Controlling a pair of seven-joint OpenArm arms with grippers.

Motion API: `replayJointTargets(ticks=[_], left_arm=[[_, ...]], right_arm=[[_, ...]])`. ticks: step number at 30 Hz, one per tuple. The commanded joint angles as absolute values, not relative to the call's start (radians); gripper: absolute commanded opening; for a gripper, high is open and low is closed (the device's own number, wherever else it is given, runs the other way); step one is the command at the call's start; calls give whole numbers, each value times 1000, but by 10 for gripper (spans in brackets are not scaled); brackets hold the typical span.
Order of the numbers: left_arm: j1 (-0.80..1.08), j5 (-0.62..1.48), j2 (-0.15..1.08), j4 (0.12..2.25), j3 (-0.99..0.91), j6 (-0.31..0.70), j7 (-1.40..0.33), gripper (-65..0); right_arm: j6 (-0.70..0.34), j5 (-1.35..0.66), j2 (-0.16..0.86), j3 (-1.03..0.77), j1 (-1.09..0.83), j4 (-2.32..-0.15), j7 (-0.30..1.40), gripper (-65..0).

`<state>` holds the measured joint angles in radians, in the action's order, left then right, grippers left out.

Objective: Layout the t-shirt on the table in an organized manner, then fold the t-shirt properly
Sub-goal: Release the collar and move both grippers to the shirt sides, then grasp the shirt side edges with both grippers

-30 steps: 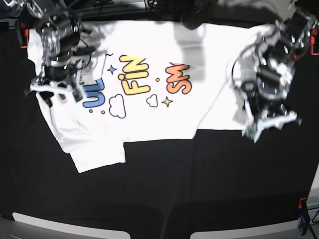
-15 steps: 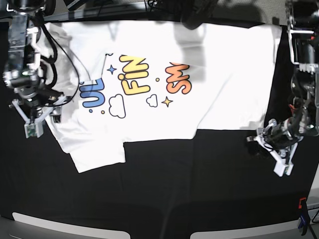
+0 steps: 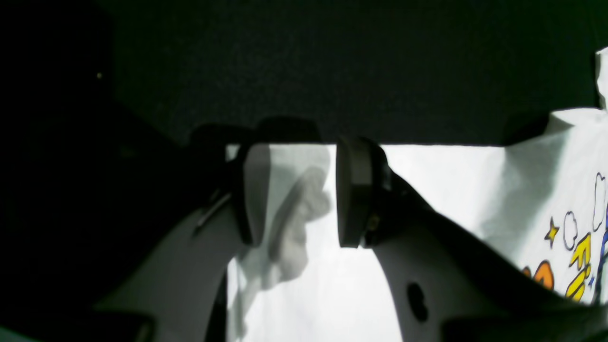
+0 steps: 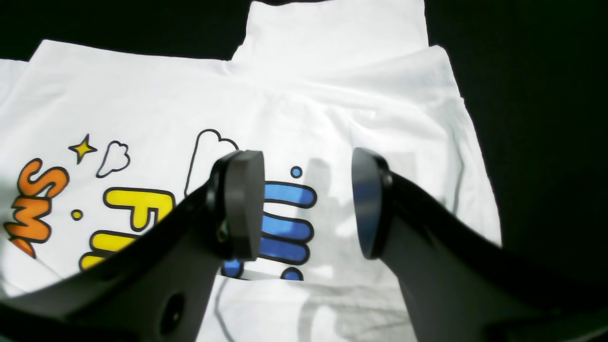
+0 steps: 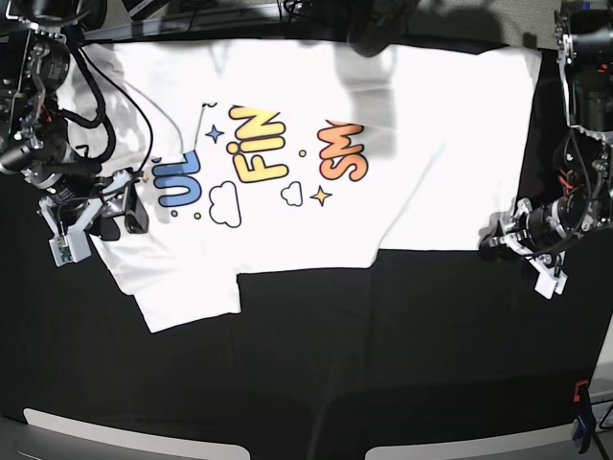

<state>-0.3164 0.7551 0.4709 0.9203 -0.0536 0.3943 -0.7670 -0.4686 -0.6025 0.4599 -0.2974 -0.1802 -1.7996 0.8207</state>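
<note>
Base view: shirt (image 5: pixel 316 144) spread print-up, upper frame; both grippers (image 5: pixel 129 213) (image 5: pixel 500 240) spread, empty. Risk: a shallow pinch bunches the cloth.

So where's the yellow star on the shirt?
In the base view the yellow star sits near the middle of the shirt, just below the orange letters and right of a small cloud outline.

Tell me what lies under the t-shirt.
Under the t-shirt lies the table, dressed in black cloth that shows all round the shirt's near edges. Whatever sits directly beneath the white fabric is covered, so nothing more can be told.
</note>
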Motion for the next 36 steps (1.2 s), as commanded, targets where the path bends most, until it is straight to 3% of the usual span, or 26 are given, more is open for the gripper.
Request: replayJointTargets(ticks=[1, 5, 7, 12, 18, 26, 29, 32, 36], left_arm=[[-338, 760, 487, 931, -59, 397, -755, -435], [-356, 710, 506, 931, -59, 395, -735, -434], [-373, 692, 534, 931, -59, 348, -728, -434], [-379, 761, 585, 931, -59, 346, -762, -434], [-362, 819, 555, 928, -59, 417, -799, -434], [-363, 656, 498, 832, -59, 415, -759, -434], [-363, 729, 499, 799, -59, 440, -842, -434], [-363, 875, 499, 799, -59, 540, -958, -434], [-363, 936, 499, 799, -59, 562, -967, -434]], right_arm=[[-476, -614, 474, -307, -169, -1816, 802, -360], [-476, -614, 474, -307, -169, -1816, 824, -360], [-476, -614, 474, -307, -169, -1816, 838, -360], [-476, -618, 474, -307, -169, -1816, 846, -360], [-480, -666, 473, -307, -169, -1816, 847, -360], [-506, -666, 474, -307, -169, -1816, 877, -360], [-506, -666, 474, -307, -169, -1816, 875, -360], [-509, -666, 474, -307, -169, -1816, 875, -360], [-509, -666, 474, -307, -169, -1816, 875, -360]])
